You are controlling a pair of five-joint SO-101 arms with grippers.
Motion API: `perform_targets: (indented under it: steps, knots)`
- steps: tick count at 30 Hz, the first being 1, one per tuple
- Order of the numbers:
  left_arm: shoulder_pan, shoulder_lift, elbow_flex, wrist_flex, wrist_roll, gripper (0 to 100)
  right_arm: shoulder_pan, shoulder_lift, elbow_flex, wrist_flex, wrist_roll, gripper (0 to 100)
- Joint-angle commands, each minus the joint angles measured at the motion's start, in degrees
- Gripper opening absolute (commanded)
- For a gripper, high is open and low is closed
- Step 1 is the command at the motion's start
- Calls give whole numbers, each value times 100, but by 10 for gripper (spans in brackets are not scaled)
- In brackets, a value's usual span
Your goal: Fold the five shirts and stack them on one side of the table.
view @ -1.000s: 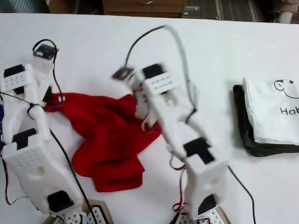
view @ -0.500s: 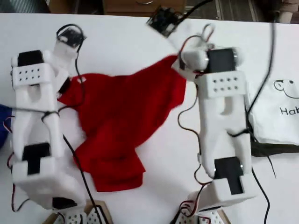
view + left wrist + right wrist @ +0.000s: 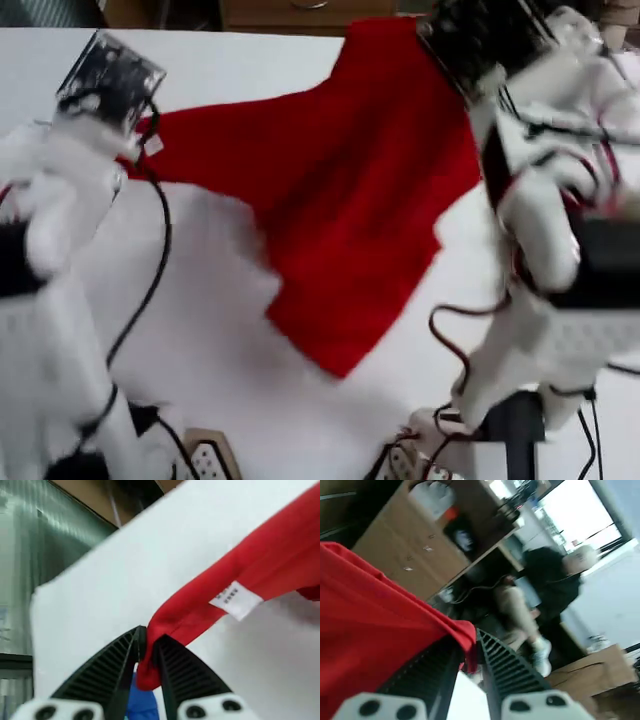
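1. The red shirt is not folded yet. It hangs open in the air over the tabletop, stretched from the far left to the far right, and its lower end points to the near side.
2. The left claw is closed tight on one corner of the shirt, just beside the small white label.
3. The right claw is closed on the opposite edge and holds it raised at the far right.
4. Judging from this, the work on this shirt is at the spreading step. Laying it flat, folding it and putting it on a stack are all left to do.
5. A bit of blue cloth shows under the left claw; it may be another shirt to fold.
6. How many of the five shirts are finished cannot be told here.
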Motion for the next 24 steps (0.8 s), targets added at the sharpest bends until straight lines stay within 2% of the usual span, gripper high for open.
perform_targets:
  steps: [1,12,16,20,24]
  knots:
    - [53,-659,-189,26,-26,22,75,-505,-246,-110,387,21]
    - [26,-1521,-180,44,-35,22,66,-1455,-237,-470,457,21]
    - [18,-1600,-180,44,-35,22,22,-1771,-202,-312,422,21]
    - [18,-1723,-198,9,-35,22,22,-2035,-202,-286,-35,22]
    - [44,-1802,-180,0,-35,22,-198,-2053,-229,-620,-35,22]
